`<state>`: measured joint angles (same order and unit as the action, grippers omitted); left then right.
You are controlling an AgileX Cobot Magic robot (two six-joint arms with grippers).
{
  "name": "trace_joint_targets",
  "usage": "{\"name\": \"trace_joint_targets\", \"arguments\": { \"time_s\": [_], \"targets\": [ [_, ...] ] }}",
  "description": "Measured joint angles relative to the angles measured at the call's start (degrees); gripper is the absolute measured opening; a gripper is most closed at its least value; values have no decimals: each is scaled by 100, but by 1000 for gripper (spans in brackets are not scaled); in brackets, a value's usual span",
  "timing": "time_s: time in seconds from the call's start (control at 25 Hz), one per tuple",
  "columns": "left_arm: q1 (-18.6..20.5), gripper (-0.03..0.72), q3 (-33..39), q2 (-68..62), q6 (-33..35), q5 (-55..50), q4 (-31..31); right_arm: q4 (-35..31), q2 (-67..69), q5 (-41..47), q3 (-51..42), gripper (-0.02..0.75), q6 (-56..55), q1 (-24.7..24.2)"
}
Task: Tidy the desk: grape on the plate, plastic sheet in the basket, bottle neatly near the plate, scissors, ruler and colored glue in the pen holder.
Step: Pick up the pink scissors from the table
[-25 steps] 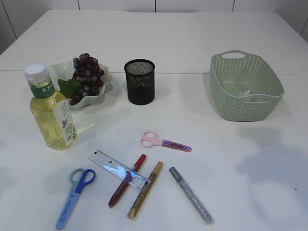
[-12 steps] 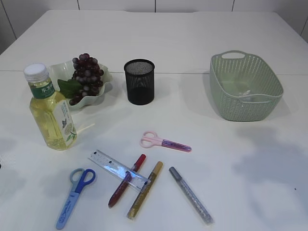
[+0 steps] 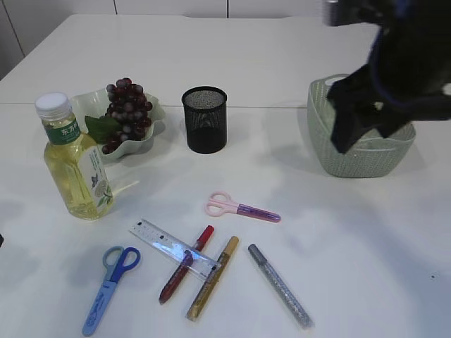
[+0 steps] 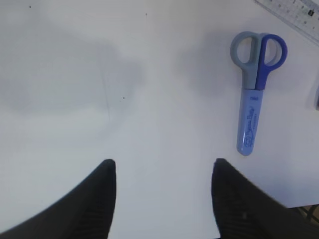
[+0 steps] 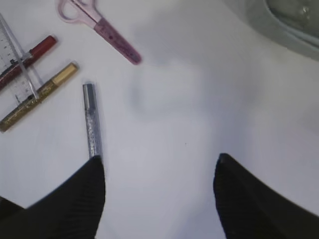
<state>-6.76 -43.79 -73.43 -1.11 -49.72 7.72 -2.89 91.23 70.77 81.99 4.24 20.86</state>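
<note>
The grape bunch (image 3: 127,113) lies on the pale plate (image 3: 84,104) at the back left. The bottle (image 3: 72,165) stands upright in front of the plate. The black mesh pen holder (image 3: 204,120) stands right of the plate. Blue scissors (image 3: 109,282), a clear ruler (image 3: 173,248), red (image 3: 184,266), gold (image 3: 213,278) and silver (image 3: 280,285) glue pens and pink scissors (image 3: 243,208) lie at the front. My right gripper (image 3: 366,130) hangs blurred before the green basket (image 3: 359,160); in the right wrist view it (image 5: 159,160) is open and empty, its left finger by the silver pen (image 5: 92,119). My left gripper (image 4: 164,167) is open and empty, left of the blue scissors (image 4: 254,99).
The right wrist view shows the pink scissors (image 5: 99,27), the gold pen (image 5: 40,97) and the basket's wall (image 5: 264,25), with something clear and shiny inside. The ruler lies across the red and gold pens. The left gripper does not show in the exterior view.
The right arm has come into the exterior view at the upper right, in front of the basket. The objects on the table have not moved.
</note>
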Motion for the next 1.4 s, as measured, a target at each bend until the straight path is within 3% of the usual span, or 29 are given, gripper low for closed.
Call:
{"name": "trace_joint_targets", "arguments": {
  "time_s": [0.28, 0.6, 0.8, 1.4],
  "targets": [
    [0, 438, 0, 0, 0, 102, 4, -24, 1740, -11, 1297, 527, 1049, 378],
    [0, 436, 0, 0, 0, 276, 13, -683, 2638, -373, 1647, 499, 3460, 687],
    [0, 425, 0, 0, 0, 294, 25, -846, 2952, -754, 1671, 498, 3671, 796],
    [0, 419, 0, 0, 0, 441, 221, -505, 3655, -955, 2101, 494, 3705, 842]
  ]
}}
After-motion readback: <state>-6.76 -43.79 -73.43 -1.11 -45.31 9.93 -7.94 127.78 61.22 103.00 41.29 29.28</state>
